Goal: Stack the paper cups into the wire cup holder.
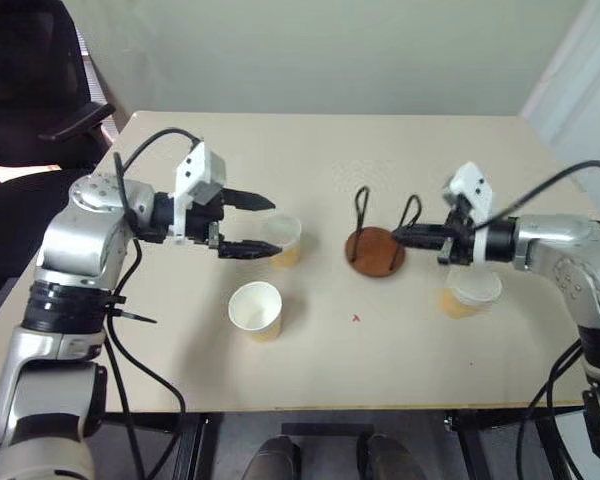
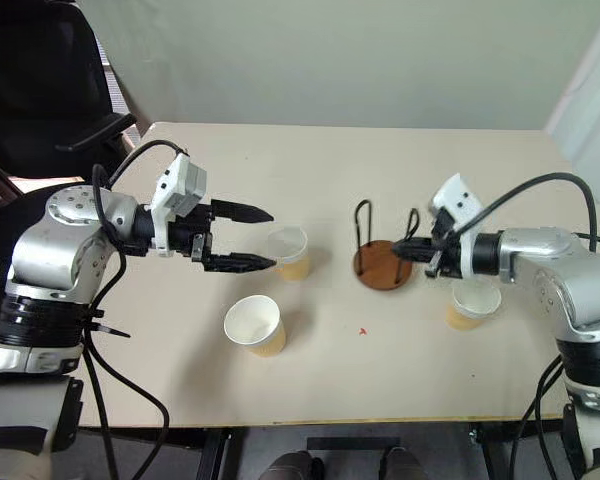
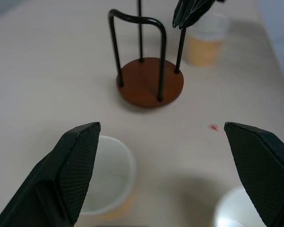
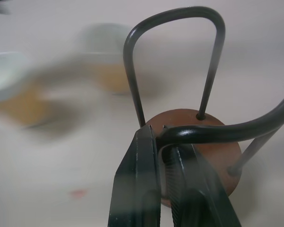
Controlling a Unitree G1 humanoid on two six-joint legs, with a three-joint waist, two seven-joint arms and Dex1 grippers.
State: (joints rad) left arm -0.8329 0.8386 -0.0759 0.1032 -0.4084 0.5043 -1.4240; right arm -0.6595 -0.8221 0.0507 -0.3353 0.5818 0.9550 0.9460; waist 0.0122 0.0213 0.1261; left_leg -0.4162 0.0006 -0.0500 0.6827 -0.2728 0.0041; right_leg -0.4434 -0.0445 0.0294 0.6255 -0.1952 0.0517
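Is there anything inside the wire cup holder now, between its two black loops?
No cup stands in the wire cup holder; its brown base lies bare. The right gripper has its jaws shut on one loop, hiding a small part of the base. All three paper cups stand outside.

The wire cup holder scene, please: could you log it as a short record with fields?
holder: wire cup holder upright mid-table, no cup in it
cups: three paper cups, all upright on the table; one by the left gripper, one nearer the front edge, one under the right arm
left gripper: open, holding nothing, just beside the far-left cup
right gripper: shut on one of the holder's wire loops
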